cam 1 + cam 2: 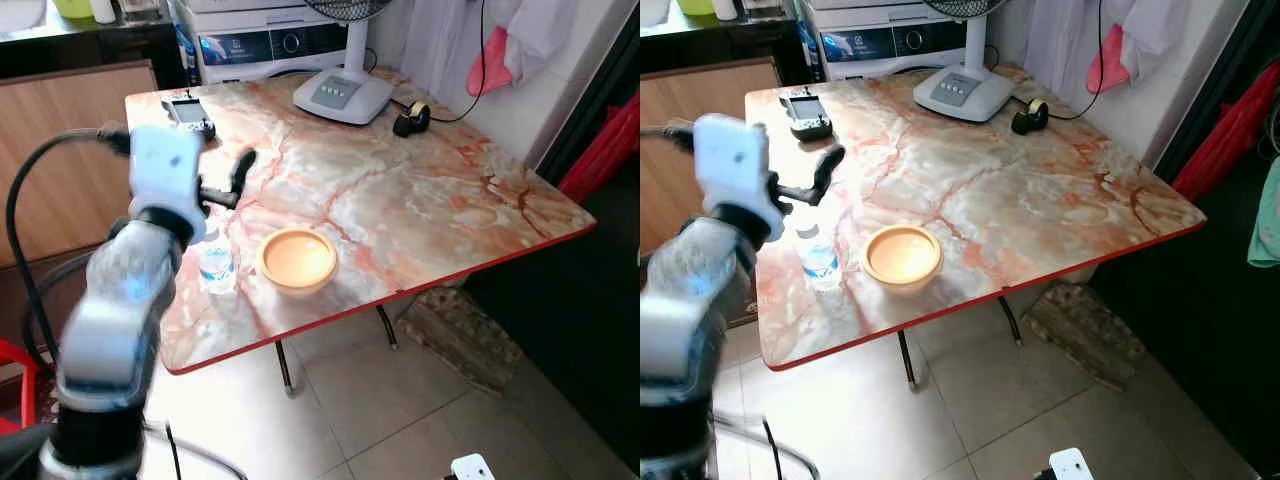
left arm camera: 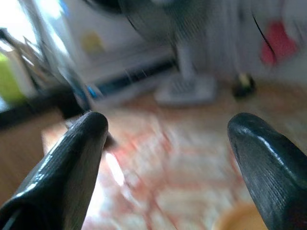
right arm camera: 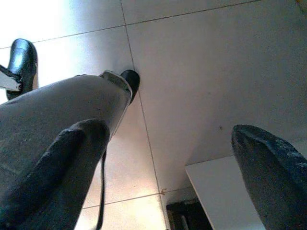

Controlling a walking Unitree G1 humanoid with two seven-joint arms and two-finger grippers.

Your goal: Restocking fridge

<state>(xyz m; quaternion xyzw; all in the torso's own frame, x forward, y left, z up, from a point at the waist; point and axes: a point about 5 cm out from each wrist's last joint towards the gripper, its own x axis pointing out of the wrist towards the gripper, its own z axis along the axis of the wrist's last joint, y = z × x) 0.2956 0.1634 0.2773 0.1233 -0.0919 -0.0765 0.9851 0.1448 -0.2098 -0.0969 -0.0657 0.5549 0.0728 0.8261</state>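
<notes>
Standing on a tiled floor (image 1: pixel 380 400), a marble-patterned bench (image 1: pixel 400 200) with a red edge carries a fan base (image 1: pixel 342 95), an orange bowl (image 1: pixel 297 259) and, beside it, a small water bottle (image 1: pixel 216 265). Raised above the bottle, the left gripper (image 2: pixel 168 158) has its jaws wide apart, empty (right gripper (image 3: pixel 168 163) likewise, over floor).

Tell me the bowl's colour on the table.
The bowl is pale orange, clearest in the right eye view, standing beside the water bottle.
</notes>
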